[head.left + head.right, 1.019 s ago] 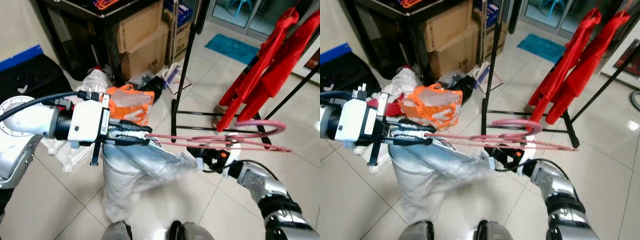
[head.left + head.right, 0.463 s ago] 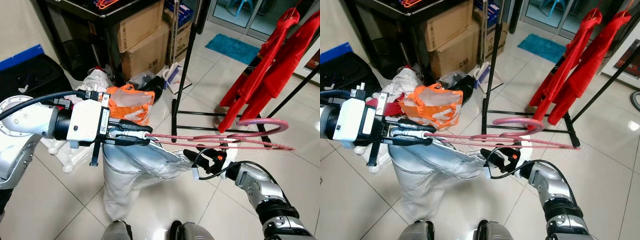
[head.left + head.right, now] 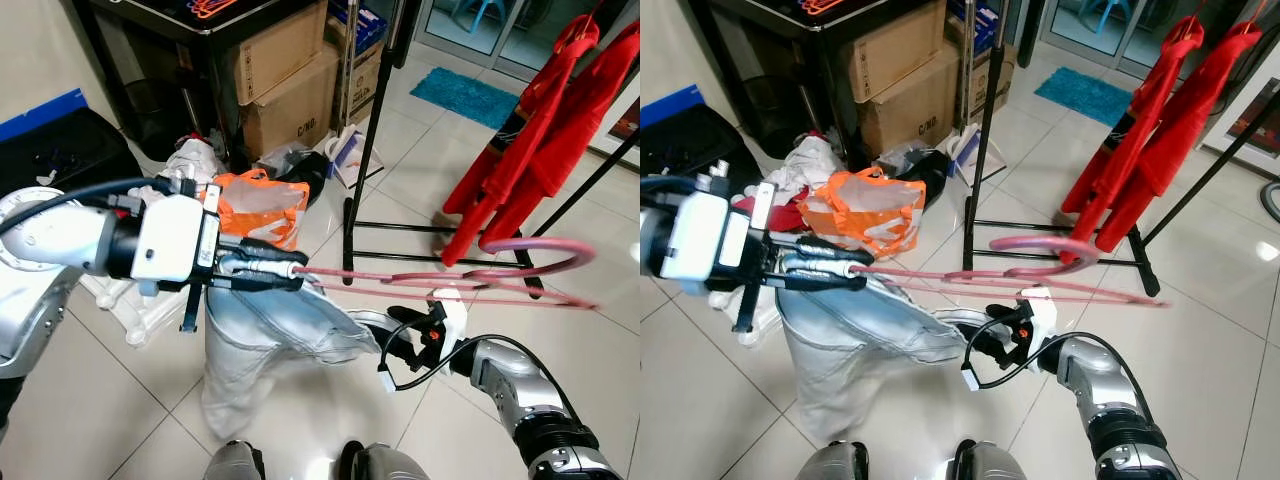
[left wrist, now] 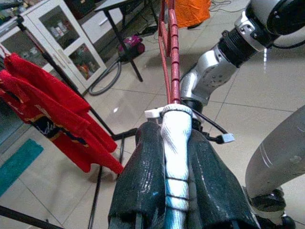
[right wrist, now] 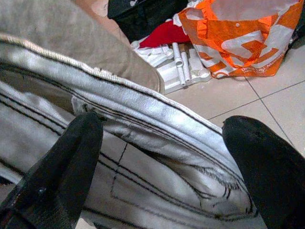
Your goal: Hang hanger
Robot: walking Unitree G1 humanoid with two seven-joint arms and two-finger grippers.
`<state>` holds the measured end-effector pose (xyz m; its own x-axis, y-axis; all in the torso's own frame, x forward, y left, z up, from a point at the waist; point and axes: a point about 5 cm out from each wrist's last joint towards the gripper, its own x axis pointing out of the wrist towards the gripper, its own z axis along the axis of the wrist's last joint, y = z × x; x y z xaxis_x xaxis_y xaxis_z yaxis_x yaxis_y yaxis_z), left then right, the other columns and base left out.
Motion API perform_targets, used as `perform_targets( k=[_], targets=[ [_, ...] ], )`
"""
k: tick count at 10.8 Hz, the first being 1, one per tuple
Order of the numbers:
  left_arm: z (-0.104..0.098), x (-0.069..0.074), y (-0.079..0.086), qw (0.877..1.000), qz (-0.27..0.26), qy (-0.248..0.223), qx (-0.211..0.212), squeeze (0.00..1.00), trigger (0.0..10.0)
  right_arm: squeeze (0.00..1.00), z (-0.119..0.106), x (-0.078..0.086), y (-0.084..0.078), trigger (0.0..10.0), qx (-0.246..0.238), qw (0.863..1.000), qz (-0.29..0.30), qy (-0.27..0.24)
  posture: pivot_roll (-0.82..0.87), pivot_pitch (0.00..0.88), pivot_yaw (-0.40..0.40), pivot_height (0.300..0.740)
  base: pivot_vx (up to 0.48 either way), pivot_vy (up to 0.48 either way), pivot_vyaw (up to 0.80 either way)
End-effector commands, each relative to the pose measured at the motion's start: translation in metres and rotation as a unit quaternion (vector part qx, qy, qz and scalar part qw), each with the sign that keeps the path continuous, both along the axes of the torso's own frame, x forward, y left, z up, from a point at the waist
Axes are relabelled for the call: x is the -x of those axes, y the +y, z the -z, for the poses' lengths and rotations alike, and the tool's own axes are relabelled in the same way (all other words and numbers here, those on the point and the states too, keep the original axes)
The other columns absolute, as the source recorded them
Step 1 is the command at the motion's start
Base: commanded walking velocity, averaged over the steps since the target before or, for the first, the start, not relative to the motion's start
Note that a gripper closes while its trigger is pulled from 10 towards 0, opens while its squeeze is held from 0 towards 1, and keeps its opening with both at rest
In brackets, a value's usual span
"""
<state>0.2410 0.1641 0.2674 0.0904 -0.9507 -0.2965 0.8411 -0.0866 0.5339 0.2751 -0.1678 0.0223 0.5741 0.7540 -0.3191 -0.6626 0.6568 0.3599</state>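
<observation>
Over cluttered tile floor (image 3: 130, 400), left tool (image 3: 285, 272) pinches pink hanger (image 3: 480, 275); right tool (image 5: 162, 157) spread.

From my seat, the right pincer (image 3: 385, 340) has its upper fingertip clear of the pale jeans (image 3: 262, 340), so I can see the fingers' gap there. The red garments (image 3: 540, 110) run off the frame's top, and the pink hanger (image 3: 470, 282) smears near its far tip.

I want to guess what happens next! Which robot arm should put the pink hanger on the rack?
Probably the left. The left gripper is already shut on the pink hanger, whose hook points toward the black rack. The right gripper is open, low by the pale jeans.
</observation>
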Motion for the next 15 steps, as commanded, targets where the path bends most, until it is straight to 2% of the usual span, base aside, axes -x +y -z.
perform_targets(
  k=[1, 3, 5, 7, 9, 10, 11, 12, 15],
  targets=[
    [-0.016, 0.006, -0.003, 0.999, 0.016, -0.034, 0.013, 0.00, 10.0, 0.00, 0.005, 0.003, -0.003, 10.0, 0.030, 1.000, -0.002, 0.001, 0.14, 0.174, -0.045, 0.740, 0.000, 0.000, 0.00],
    [-0.023, 0.009, -0.007, 0.999, 0.027, -0.040, 0.020, 0.00, 10.0, 0.00, 0.011, 0.005, -0.001, 10.0, 0.063, 0.998, -0.009, -0.003, 0.15, 0.176, -0.045, 0.740, 0.000, 0.000, 0.00],
    [-0.031, 0.012, -0.008, 0.998, 0.030, -0.050, 0.024, 0.00, 10.0, 0.00, 0.022, 0.009, -0.008, 10.0, 0.125, 0.992, -0.005, 0.021, 0.15, 0.175, -0.048, 0.740, 0.000, 0.000, 0.00],
    [-0.036, 0.014, -0.008, 0.998, 0.026, -0.059, 0.026, 0.00, 10.0, 0.00, 0.040, 0.020, -0.023, 10.0, 0.210, 0.975, -0.001, 0.073, 0.15, 0.173, -0.052, 0.740, 0.000, 0.000, 0.00],
    [-0.040, 0.015, -0.007, 0.997, 0.021, -0.065, 0.028, 0.00, 10.0, 0.00, 0.048, 0.027, -0.034, 10.0, 0.228, 0.967, 0.022, 0.108, 0.15, 0.172, -0.055, 0.740, 0.000, 0.000, 0.00],
    [-0.042, 0.015, -0.008, 0.997, 0.021, -0.068, 0.031, 0.00, 10.0, 0.00, 0.050, 0.029, -0.037, 9.7, 0.224, 0.966, 0.040, 0.121, 0.15, 0.171, -0.056, 0.740, 0.000, 0.000, 0.00],
    [-0.044, 0.015, -0.008, 0.997, 0.019, -0.070, 0.033, 0.00, 10.0, 0.00, 0.051, 0.029, -0.039, 4.4, 0.226, 0.964, 0.054, 0.128, 0.15, 0.170, -0.055, 0.740, 0.000, 0.000, 0.00],
    [-0.046, 0.014, -0.006, 0.996, 0.012, -0.076, 0.034, 0.00, 10.0, 0.00, 0.053, 0.029, -0.043, 0.0, 0.219, 0.962, 0.089, 0.140, 0.15, 0.168, -0.055, 0.740, 0.000, 0.000, 0.00],
    [-0.047, 0.013, 0.000, 0.996, -0.005, -0.083, 0.032, 0.00, 10.0, 0.00, 0.053, 0.028, -0.047, 0.0, 0.218, 0.958, 0.112, 0.148, 0.15, 0.156, -0.061, 0.740, 0.000, 0.000, 0.00]
  ],
)
